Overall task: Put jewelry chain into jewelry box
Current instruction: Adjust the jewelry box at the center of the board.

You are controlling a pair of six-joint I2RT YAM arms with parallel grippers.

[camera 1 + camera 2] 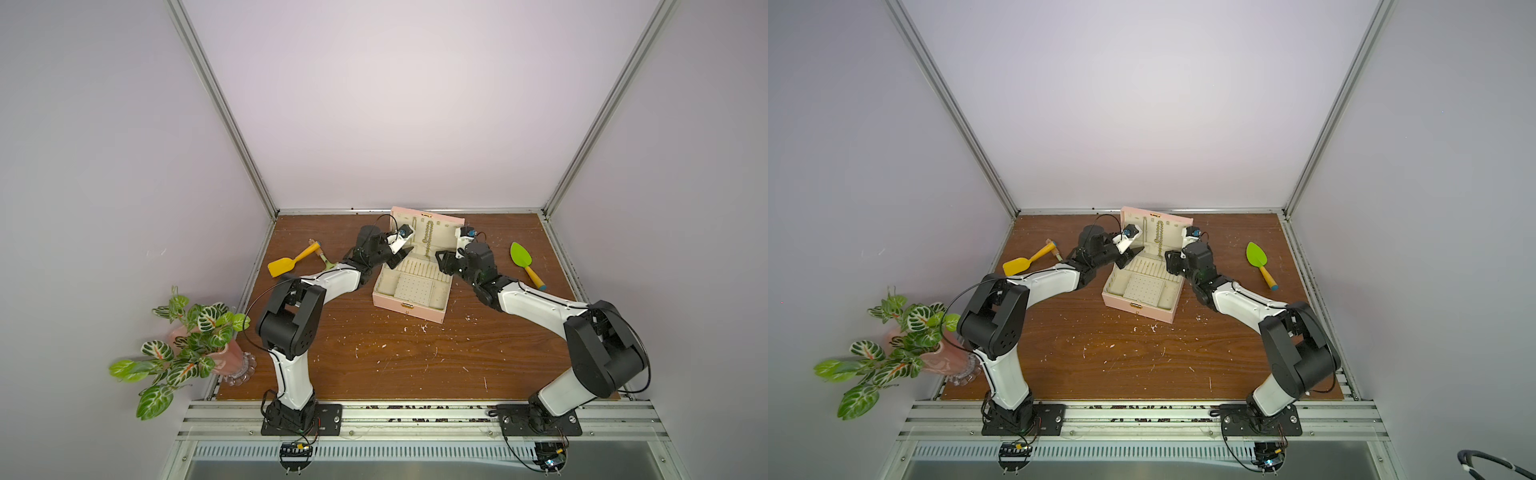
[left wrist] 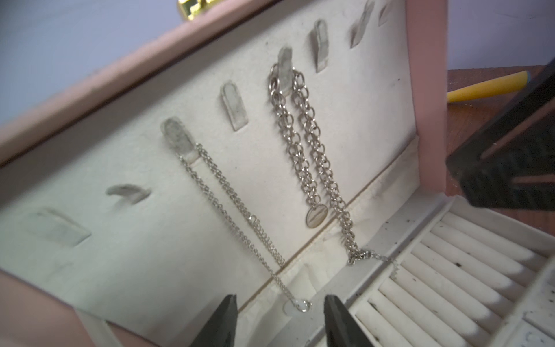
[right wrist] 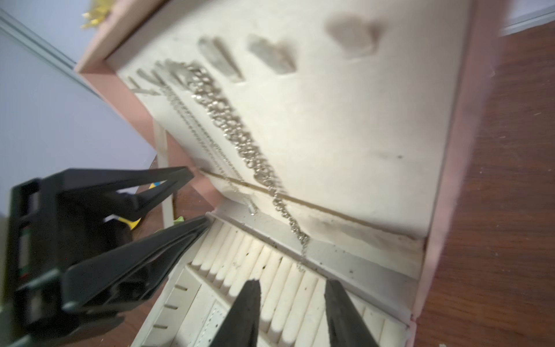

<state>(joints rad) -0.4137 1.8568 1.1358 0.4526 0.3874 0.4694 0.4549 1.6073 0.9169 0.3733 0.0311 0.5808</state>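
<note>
Left gripper: jaws apart, empty, aimed at the lid hinge. Right gripper: also apart, empty, above the ring rolls. Reads as a post-release posture. The chunky silver-link jewelry chain hangs doubled over a grey lid hook, probably to keep it untangled, with its tail on the base rim. The pale pink hinged jewelry box sits open at mid far edge of the brown wooden surface.

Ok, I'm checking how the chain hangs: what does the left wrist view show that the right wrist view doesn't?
Left wrist only: the round tag on the jewelry chain, in sharp focus, and the hook it loops over. Right wrist only: the left gripper, open, at the side of the jewelry box. Both: the jewelry chain hanging inside the jewelry box, its tail reaching the ring rolls, and the thin chain alongside.
</note>
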